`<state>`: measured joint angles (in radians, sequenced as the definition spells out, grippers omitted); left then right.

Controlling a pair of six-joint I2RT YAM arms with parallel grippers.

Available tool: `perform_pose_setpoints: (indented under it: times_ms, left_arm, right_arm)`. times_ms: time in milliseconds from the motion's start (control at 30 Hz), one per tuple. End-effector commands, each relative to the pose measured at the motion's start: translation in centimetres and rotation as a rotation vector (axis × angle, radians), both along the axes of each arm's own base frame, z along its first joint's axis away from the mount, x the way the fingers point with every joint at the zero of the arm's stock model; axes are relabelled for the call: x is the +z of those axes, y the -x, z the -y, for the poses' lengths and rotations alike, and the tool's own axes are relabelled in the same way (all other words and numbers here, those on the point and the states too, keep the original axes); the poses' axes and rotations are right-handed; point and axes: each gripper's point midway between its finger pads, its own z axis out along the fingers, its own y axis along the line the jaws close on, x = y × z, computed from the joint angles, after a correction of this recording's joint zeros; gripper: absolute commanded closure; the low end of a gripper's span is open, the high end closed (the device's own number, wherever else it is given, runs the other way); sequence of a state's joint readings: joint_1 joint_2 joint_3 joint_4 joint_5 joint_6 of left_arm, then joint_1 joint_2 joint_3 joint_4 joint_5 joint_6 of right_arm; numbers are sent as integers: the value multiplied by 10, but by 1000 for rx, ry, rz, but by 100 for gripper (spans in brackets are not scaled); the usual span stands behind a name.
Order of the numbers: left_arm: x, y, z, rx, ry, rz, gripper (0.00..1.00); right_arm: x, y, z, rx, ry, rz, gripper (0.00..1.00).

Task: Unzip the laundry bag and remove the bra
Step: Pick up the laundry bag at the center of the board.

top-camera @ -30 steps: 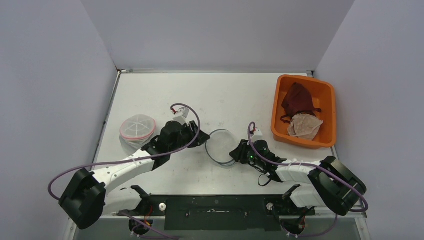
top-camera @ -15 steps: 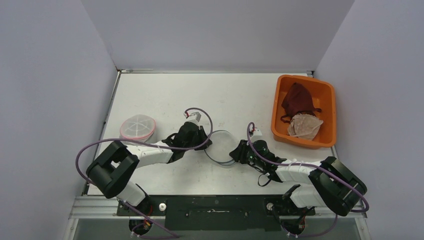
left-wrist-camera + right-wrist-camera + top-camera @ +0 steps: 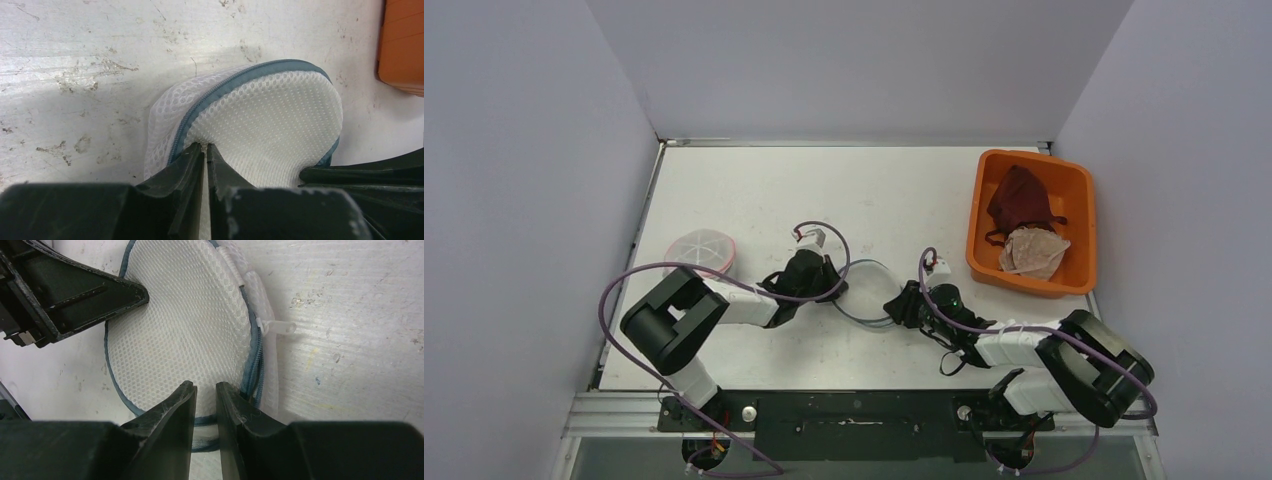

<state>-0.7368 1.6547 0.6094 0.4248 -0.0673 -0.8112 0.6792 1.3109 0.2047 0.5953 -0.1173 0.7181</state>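
A round white mesh laundry bag [image 3: 865,285] with a blue-grey zipper rim lies on the table between my two grippers. My left gripper [image 3: 835,288] is shut on the bag's left edge; in the left wrist view [image 3: 205,146] its jaws pinch the mesh [image 3: 270,115] beside the zipper [image 3: 220,92]. My right gripper [image 3: 895,305] is at the bag's right edge; in the right wrist view [image 3: 205,388] its jaws stand narrowly apart with mesh [image 3: 185,315] between them. A white zipper tab [image 3: 278,328] lies just right of the bag. No bra shows in this bag.
An orange bin [image 3: 1076,192] at the far right holds a maroon bra [image 3: 1019,200] and a beige one [image 3: 1034,252]. A second round mesh bag with a pink rim [image 3: 700,250] lies left of the left arm.
My left arm has folded in towards the centre, its elbow swinging right. Its gripper has come down at the bag's left edge. The right arm has barely moved.
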Motion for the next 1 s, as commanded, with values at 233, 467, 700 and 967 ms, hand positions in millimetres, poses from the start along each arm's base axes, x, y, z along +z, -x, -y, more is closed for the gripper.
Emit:
perform_pose_setpoints:
  times_ms: [233, 467, 700, 967]
  left_arm:
    - [-19, 10, -23, 48, -26, -9, 92]
    - [9, 12, -16, 11, -41, 20, 82]
    - [22, 16, -12, 11, 13, 14, 68]
    - [64, 15, -9, 7, 73, 68, 60]
  right_arm:
    - [-27, 12, 23, -51, 97, -69, 73]
    - [23, -6, 11, -28, 85, 16, 60]
    - [60, -10, 6, -14, 60, 63, 45]
    - [72, -9, 11, -58, 16, 47, 21]
